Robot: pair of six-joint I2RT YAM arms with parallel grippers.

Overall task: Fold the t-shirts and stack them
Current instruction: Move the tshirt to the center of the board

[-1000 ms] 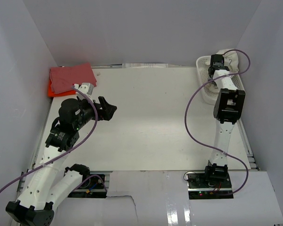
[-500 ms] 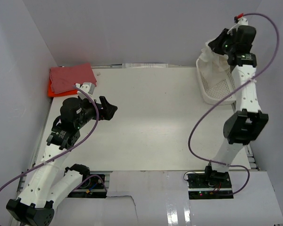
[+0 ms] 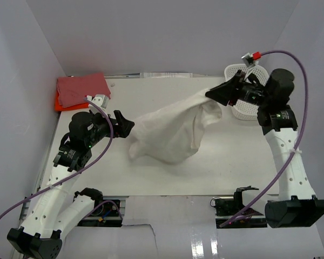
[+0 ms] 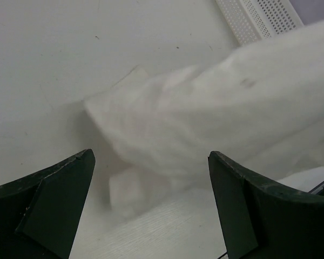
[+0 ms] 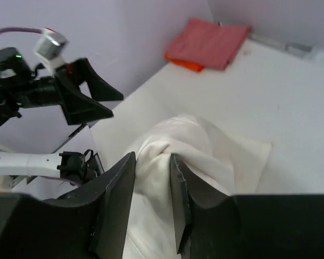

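Cream shirt (image 3: 170,134) hangs in a long, rumpled, unfolded swag from the right fingers (image 3: 218,93) near the far right corner down to the middle of the table (image 3: 167,181). Its bunched lower end lies just beside the left fingers (image 3: 124,124). The right wrist view shows the grip: the two fingers (image 5: 113,199) are nearly closed, with a fold of the cloth pinched between them. The left wrist view shows its fingers (image 4: 48,199) spread wide with nothing between them, the blurred cloth just ahead, and a strip of the basket (image 4: 259,19) beyond. From above, the pink shirt (image 3: 81,89) lies folded on the orange shirt (image 3: 58,102) in the far left corner. Half a second ago the cream shirt was bunched above the basket (image 3: 243,112) at the far right corner; now it is drawn out over the table, and the left arm has barely moved.
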